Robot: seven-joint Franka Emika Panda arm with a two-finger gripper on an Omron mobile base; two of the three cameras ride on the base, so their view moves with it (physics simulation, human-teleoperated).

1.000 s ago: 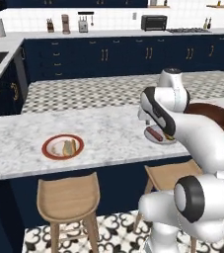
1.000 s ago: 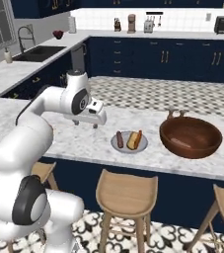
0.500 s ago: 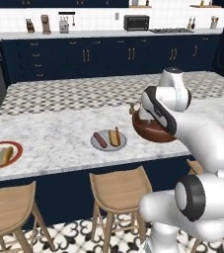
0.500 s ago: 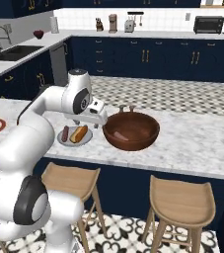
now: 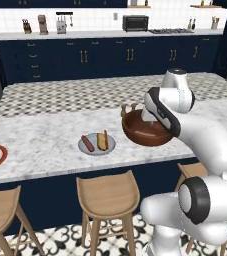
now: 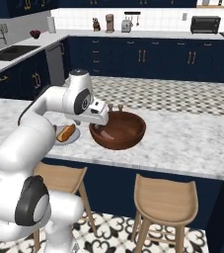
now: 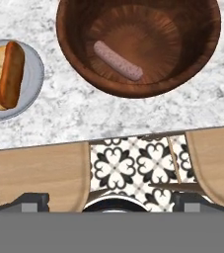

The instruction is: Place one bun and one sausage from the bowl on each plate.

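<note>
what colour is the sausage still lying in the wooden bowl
Pale pinkish-mauve, lighter than the reddish-brown bowl. The sausage shows best in the hand view.

Rendered, evenly bright, soft and diffuse from overhead. Faint shadow under the bowl (image 7: 138, 47) on the marble surface (image 7: 103, 116); darker shade inside the bowl. No glare. Slightly coarse and soft in both base views; crisper in the hand view.

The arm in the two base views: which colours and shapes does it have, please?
The arm is glossy white, built of thick rounded segments, with dark grey round caps at the joints. The hand is a white block. The gripper has two small dark finger tips.
</note>
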